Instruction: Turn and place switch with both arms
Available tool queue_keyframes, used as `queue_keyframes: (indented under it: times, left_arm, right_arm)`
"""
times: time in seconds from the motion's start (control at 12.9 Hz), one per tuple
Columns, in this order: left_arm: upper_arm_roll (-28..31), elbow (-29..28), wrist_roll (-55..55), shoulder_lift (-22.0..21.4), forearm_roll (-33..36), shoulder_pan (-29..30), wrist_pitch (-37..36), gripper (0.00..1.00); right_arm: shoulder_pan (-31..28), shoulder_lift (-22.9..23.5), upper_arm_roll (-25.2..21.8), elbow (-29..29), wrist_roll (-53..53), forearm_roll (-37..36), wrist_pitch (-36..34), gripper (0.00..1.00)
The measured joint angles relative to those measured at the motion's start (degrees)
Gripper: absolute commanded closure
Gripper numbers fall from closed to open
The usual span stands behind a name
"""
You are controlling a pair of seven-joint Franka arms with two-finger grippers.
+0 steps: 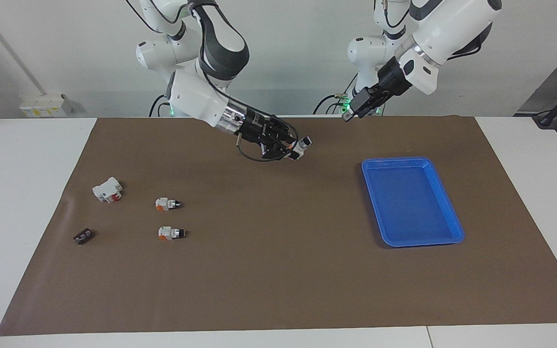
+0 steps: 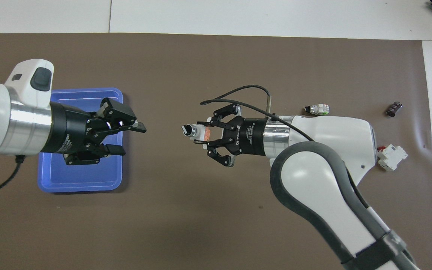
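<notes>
My right gripper is shut on a switch and holds it in the air over the middle of the brown mat, black knob tip pointing toward the left gripper. My left gripper is open and empty. It is raised by the blue tray's edge and faces the held switch across a gap. Two more switches lie on the mat toward the right arm's end. Only one of them shows in the overhead view; the right arm hides the other.
An empty blue tray lies toward the left arm's end. A larger white block with a red part and a tiny black piece lie near the right arm's end of the mat.
</notes>
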Motion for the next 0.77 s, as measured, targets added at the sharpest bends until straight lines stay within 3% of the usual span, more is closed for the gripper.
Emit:
queue_keyframes:
  times: [0.23, 0.77]
  left_arm:
    - [-0.05, -2.58, -6.52, -0.22, -0.27, -3.82, 6.13, 0.40]
    - [-0.02, -6.51, -6.24, -0.23, -0.32, -7.37, 14.69, 0.50]
  right_arm:
    - [0.35, 0.02, -0.05, 0.45, 0.11, 0.30, 0.54, 1.00]
    - [1.41, 0.45, -0.05, 1.14, 0.12, 0.33, 1.93, 1.00]
